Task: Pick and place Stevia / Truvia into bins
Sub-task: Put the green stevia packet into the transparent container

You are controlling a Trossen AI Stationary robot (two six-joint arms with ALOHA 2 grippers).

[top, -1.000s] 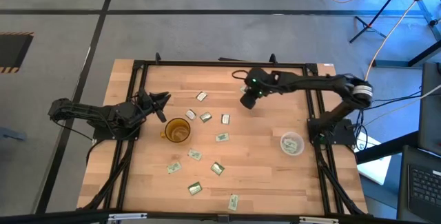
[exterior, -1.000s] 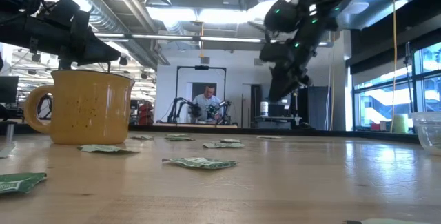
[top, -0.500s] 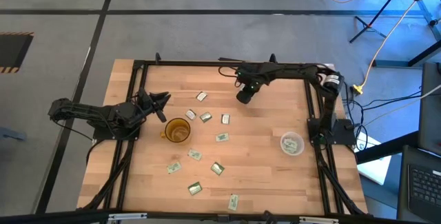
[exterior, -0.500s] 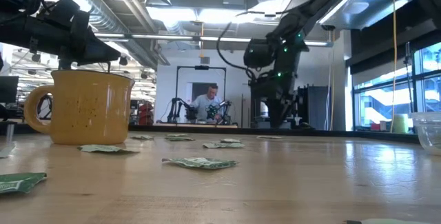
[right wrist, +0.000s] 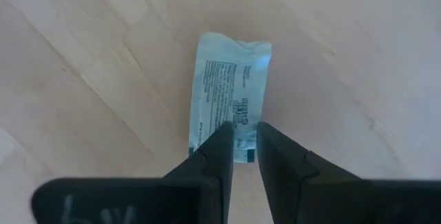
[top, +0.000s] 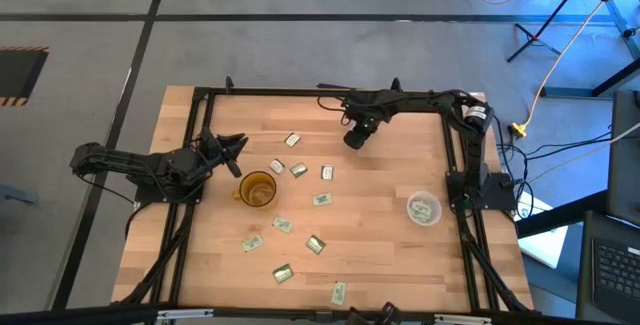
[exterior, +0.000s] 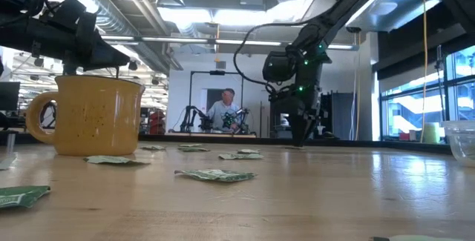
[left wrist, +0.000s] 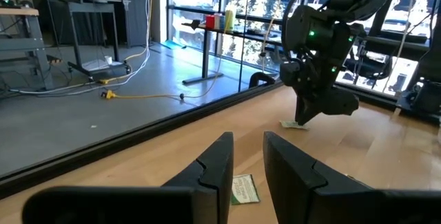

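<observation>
The right gripper (right wrist: 240, 141) is at the upper centre of the high view, fingers parted by a narrow gap and poised directly over one flat green-and-white paper sachet (right wrist: 229, 96) lying on the wooden table (top: 390, 245); contact cannot be determined. The left gripper (left wrist: 248, 158), at centre left, is slightly open and empty, beside the opaque yellow mug (top: 257, 189). The clear plastic cup (top: 424, 208) stands at lower right.

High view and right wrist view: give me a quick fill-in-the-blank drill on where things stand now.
1. The right gripper points down at a single ____ lying flat on the wood.
2. The left gripper waits beside the yellow ____.
3. The clear cup stands nearer the ____ arm's base.

Missing words: sachet; mug; right
</observation>
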